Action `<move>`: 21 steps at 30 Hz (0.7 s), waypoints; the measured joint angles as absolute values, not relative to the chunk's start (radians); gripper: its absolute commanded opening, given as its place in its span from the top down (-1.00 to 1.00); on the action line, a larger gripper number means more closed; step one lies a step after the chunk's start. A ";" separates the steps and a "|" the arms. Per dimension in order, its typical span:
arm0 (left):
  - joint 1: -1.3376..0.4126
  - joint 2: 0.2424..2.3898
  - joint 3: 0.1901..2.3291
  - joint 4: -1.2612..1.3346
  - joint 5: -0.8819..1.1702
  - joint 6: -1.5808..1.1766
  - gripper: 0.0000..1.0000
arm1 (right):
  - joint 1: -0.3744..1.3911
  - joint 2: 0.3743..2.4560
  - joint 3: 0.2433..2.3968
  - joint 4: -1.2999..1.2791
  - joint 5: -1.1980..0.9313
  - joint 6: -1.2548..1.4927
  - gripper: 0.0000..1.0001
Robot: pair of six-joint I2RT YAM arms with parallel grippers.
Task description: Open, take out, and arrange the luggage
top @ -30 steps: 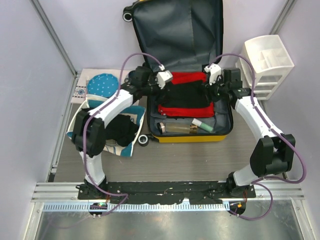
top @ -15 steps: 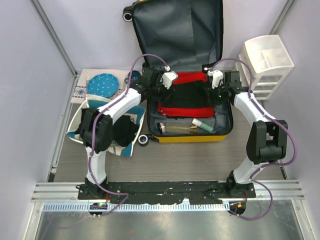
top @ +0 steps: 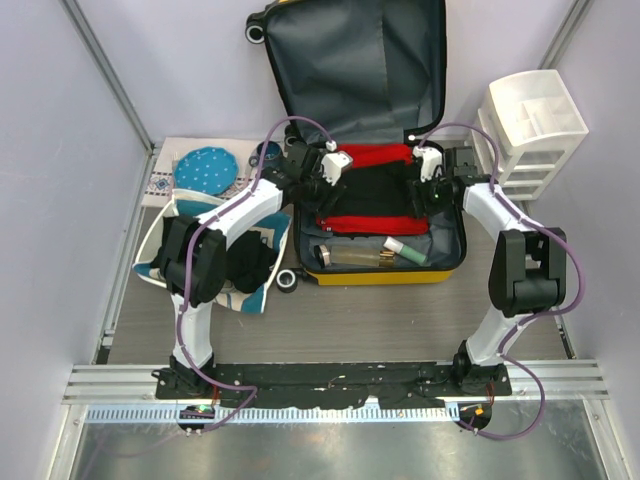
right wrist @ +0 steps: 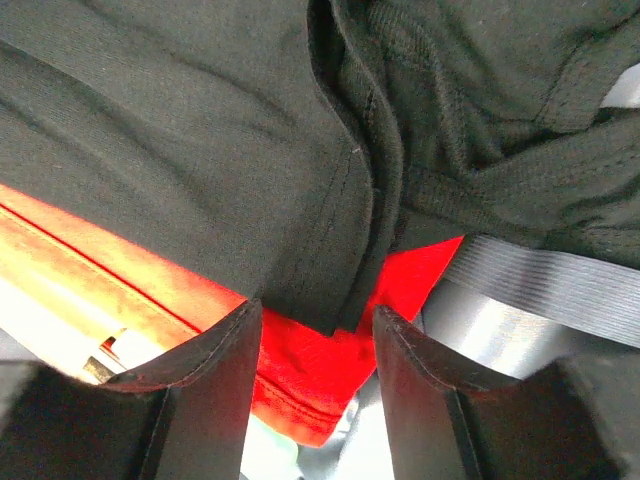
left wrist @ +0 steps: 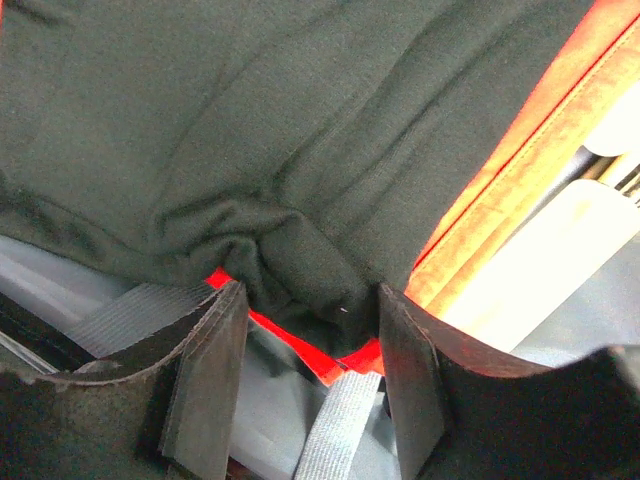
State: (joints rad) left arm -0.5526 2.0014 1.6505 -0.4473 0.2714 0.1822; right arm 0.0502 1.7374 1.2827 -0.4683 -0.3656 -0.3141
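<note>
Between the left end effector's matt black plastic fingers sat soft, matt black knit cloth. Beneath it were smooth red fabric and a ribbed grey woven strap. The luggage was lined with matt grey fabric.

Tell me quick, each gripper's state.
Left gripper: straddling the black garment; grip cannot be told.
Right gripper: open over the black garment's edge.

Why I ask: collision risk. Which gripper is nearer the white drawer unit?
Right. The right gripper works at the luggage side facing the white drawer unit; the left gripper is at the far side.
</note>
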 measured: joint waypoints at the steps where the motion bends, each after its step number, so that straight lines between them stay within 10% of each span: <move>1: -0.553 2.001 1.650 -0.449 0.273 0.178 -0.05 | 0.050 1.746 1.283 -0.469 -0.369 -0.311 0.04; 7: -0.559 2.001 1.650 -0.463 0.284 0.159 0.32 | 0.049 1.753 1.285 -0.467 -0.380 -0.304 0.98; 14: -0.561 2.001 1.650 -0.466 0.292 0.151 0.98 | 0.049 1.739 1.287 -0.475 -0.393 -0.299 0.98; 21: -0.561 1.972 1.650 -0.484 0.307 0.128 1.00 | 0.037 1.658 1.287 -0.479 -0.423 -0.286 0.98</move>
State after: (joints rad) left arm -0.5606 1.9717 1.6505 -0.4843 0.3073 0.1276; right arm 0.0372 1.6581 1.2873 -0.4789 -0.4229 -0.2863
